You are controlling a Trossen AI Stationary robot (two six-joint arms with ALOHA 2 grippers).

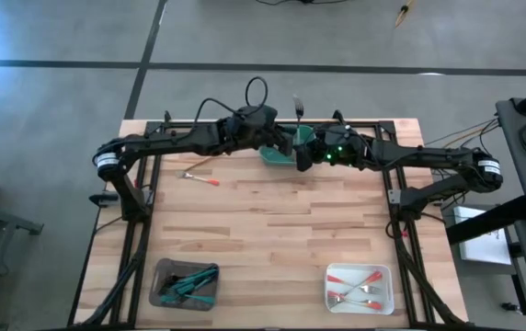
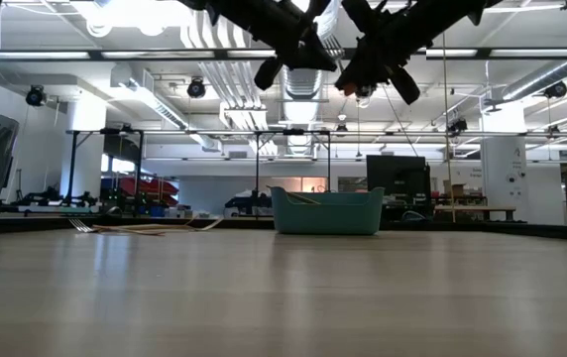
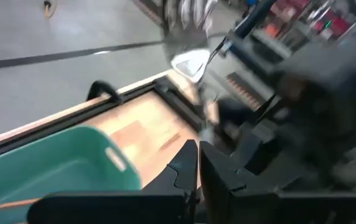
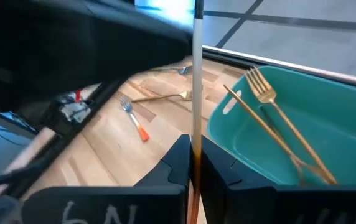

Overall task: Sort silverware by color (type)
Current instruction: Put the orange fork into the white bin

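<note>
Sorting looks well along: teal-handled pieces fill the grey tray (image 1: 186,285) near left, red-handled forks lie in the white tray (image 1: 360,287) near right, and two slim gold forks (image 4: 277,124) rest in the smooth teal bin (image 1: 281,153) at the far bench (image 1: 272,221) edge. Loose pieces (image 1: 200,176) remain far left. The right hand (image 4: 192,163) pinches a thin fork (image 1: 297,107) shaft above the bin; the left hand (image 3: 198,163) is closed, seemingly empty.

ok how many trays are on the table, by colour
teal tray: 1
grey tray: 1
white tray: 1
total: 3
</note>
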